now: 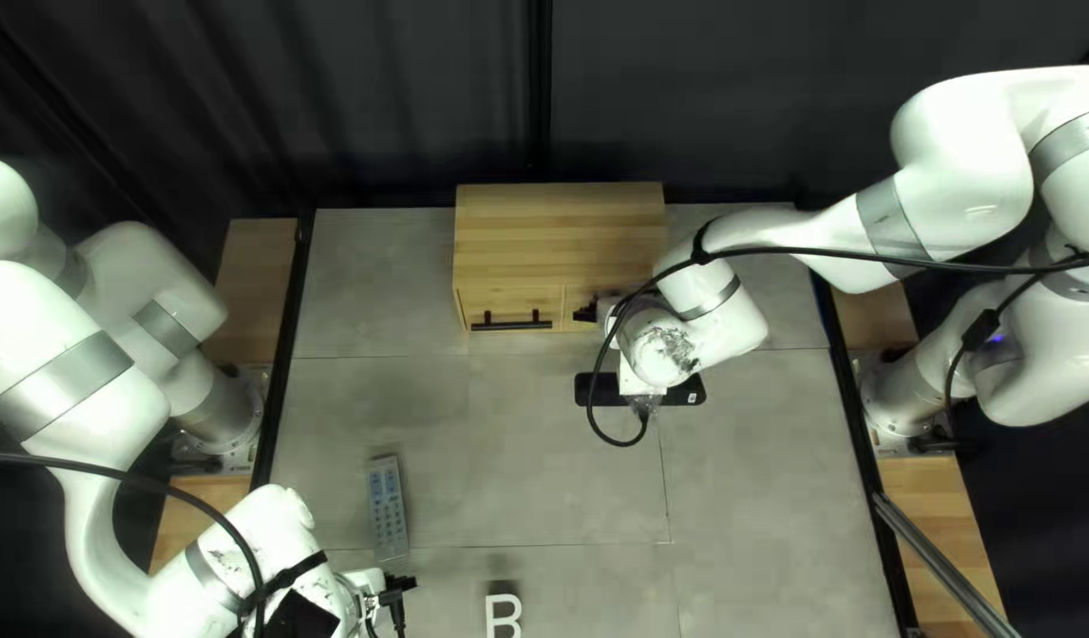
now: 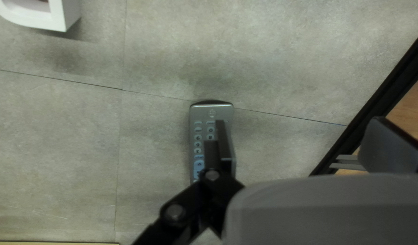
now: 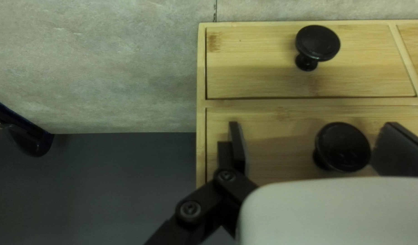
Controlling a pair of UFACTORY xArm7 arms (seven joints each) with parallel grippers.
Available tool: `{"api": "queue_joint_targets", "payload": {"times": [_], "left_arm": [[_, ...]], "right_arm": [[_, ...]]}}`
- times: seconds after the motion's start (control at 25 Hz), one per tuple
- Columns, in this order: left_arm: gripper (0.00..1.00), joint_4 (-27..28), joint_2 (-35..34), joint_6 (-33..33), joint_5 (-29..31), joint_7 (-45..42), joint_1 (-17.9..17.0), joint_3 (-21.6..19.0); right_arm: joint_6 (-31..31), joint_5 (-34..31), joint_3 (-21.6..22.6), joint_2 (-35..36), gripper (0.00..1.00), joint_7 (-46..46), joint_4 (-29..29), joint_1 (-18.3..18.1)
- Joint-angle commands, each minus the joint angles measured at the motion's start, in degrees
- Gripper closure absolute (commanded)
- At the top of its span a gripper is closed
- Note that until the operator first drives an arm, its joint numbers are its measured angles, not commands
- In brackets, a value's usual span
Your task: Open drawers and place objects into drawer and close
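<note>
My right gripper [image 1: 589,310] faces the right part of the wooden cabinet [image 1: 558,225]. From its own wrist, the right gripper [image 3: 318,147] stands open, its fingers either side of a round black knob [image 3: 342,146], which is nearer one finger. A second knob [image 3: 317,43] sits on the neighbouring drawer [image 3: 249,63]. All visible drawer fronts look closed. My left gripper [image 1: 393,585] is near the grey remote [image 1: 387,508]. In the left wrist view, the open left gripper [image 2: 306,143] has one finger over the remote [image 2: 212,113] and nothing held.
A white letter B [image 1: 503,612] lies at the table's near edge. Below the cabinet, a flat black object [image 1: 683,392] is partly hidden by my right wrist. A bar handle [image 1: 511,321] marks the cabinet's left drawer. Black rails [image 1: 287,343] line the table's sides.
</note>
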Motion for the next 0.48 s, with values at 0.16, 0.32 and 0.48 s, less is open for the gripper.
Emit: {"api": "queue_joint_targets", "payload": {"times": [0.16,0.32,0.48], "left_arm": [[0.0,0.0,0.0,0.0,0.0,0.0,0.0,0.0],[0.0,0.0,0.0,0.0,0.0,0.0,0.0,0.0],[0.0,0.0,0.0,0.0,0.0,0.0,0.0,0.0]], "right_arm": [[0.49,1.01,1.09,-2.02,0.0,-0.04,-0.76,1.0],[0.95,2.19,2.35,-4.55,0.0,-0.03,-1.77,2.18],[2.72,4.36,4.39,-7.75,0.0,0.14,-2.86,4.21]]}}
